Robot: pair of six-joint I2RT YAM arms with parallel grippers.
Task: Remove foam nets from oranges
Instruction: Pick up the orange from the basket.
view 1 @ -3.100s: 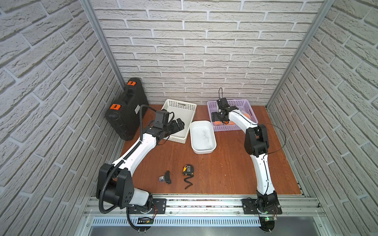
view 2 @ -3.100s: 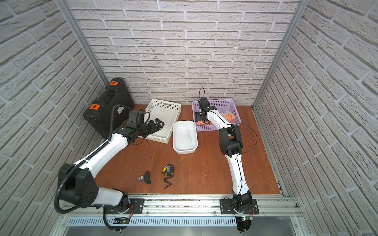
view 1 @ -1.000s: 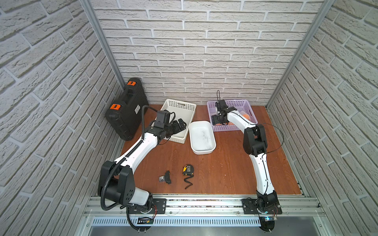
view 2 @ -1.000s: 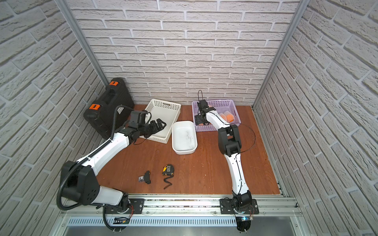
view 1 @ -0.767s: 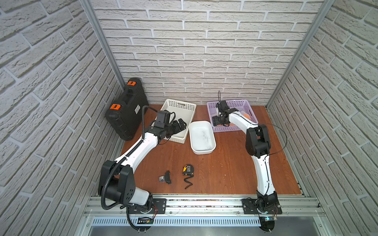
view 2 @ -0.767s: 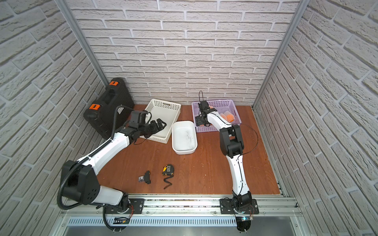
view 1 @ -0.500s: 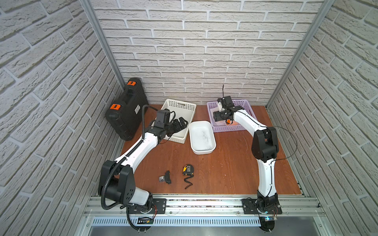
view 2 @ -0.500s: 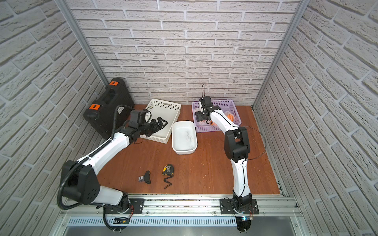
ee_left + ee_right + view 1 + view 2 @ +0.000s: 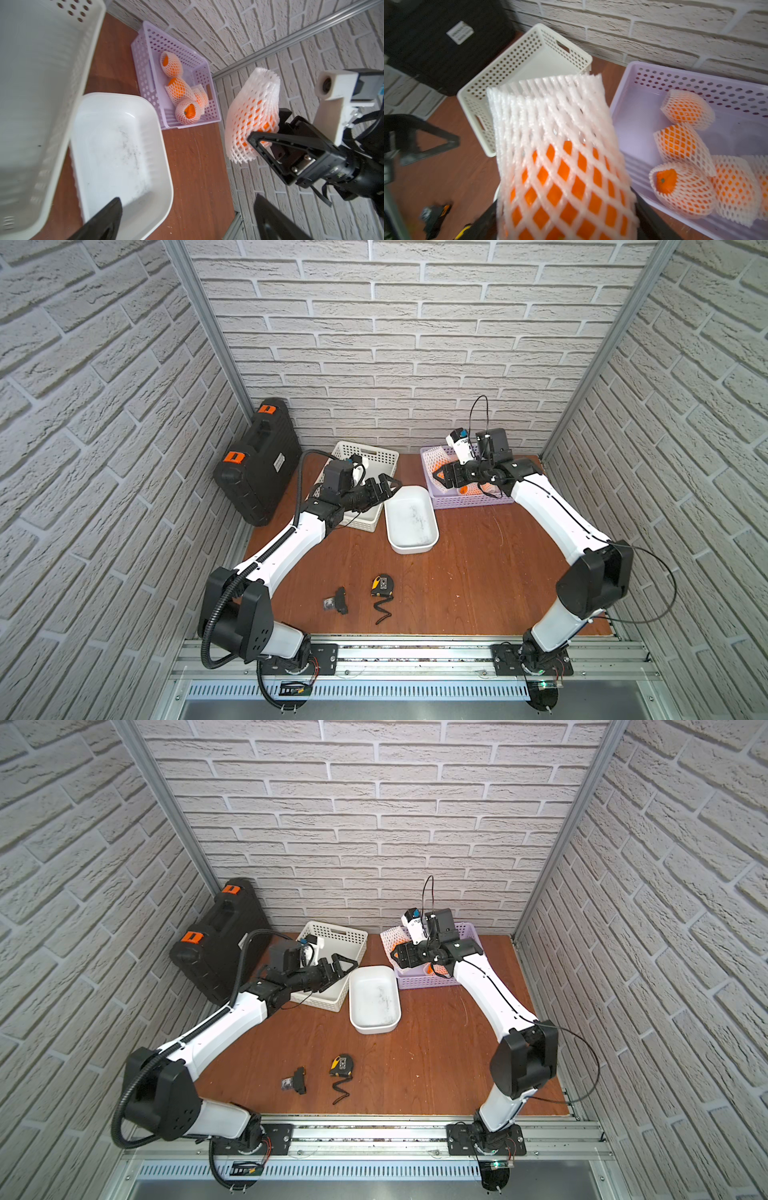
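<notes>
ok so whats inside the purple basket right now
Inside the purple basket: at least four oranges, each wrapped in a foam net. In both top views the right arm covers much of it, so a fifth may be hidden.

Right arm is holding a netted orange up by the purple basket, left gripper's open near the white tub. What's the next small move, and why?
Probably swing the left gripper over to the foam net and close on its empty end. The right gripper clamps the orange low, the sleeve's loose end juts past the fruit, and the left jaws are open and empty.
</notes>
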